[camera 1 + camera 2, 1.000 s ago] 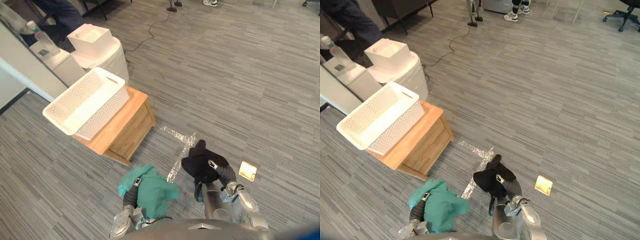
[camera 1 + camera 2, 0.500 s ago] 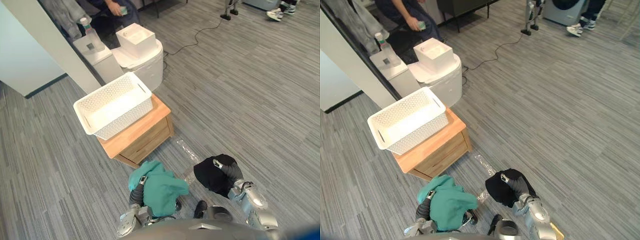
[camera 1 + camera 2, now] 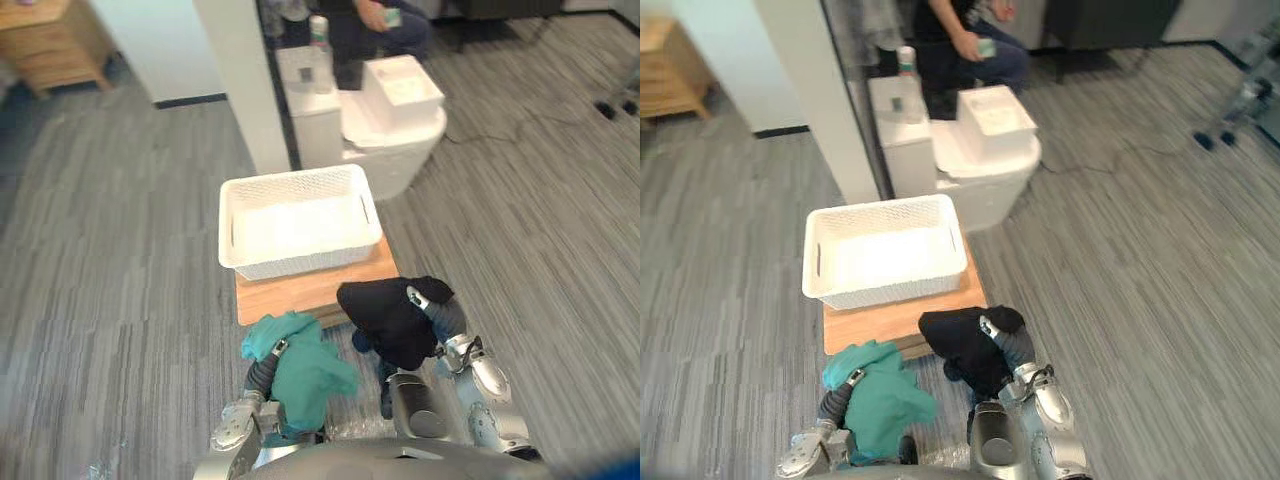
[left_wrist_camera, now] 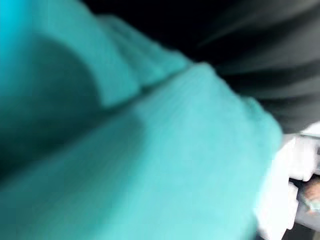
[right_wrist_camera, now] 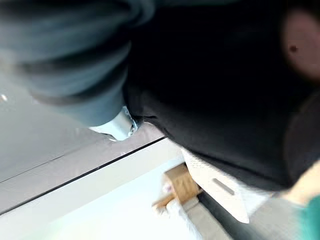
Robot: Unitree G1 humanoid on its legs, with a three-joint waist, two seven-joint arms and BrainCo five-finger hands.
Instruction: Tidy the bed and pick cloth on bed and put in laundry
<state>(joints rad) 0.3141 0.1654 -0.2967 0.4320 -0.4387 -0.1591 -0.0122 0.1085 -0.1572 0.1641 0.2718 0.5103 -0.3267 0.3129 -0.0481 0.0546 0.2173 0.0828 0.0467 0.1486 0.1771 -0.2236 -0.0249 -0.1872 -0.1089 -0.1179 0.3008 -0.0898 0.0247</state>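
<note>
- Grey striped carpet [image 3: 120, 250] covers the room's floor.
- Green cloth [image 3: 300, 372] is draped over the left hand [image 3: 262, 368], low in the head view and just short of the table's near edge; the left wrist view shows its folds from very close.
- That hand grips the cloth.
- Black cloth [image 3: 385, 318] is bunched over the right hand [image 3: 440, 315], overlapping the table's near right corner in the head view.
- That hand grips its cloth too.
- White basket [image 3: 296, 262] with perforated walls stands on the wooden table [image 3: 310, 290], beyond both cloths, with neither cloth in it.
- Behind the table are a white pillar [image 3: 245, 80], a round white bin [image 3: 400, 150] with a white box [image 3: 402, 82] on top, and a bottle [image 3: 318, 30].
- A seated person [image 3: 385, 20] is at the far edge.
</note>
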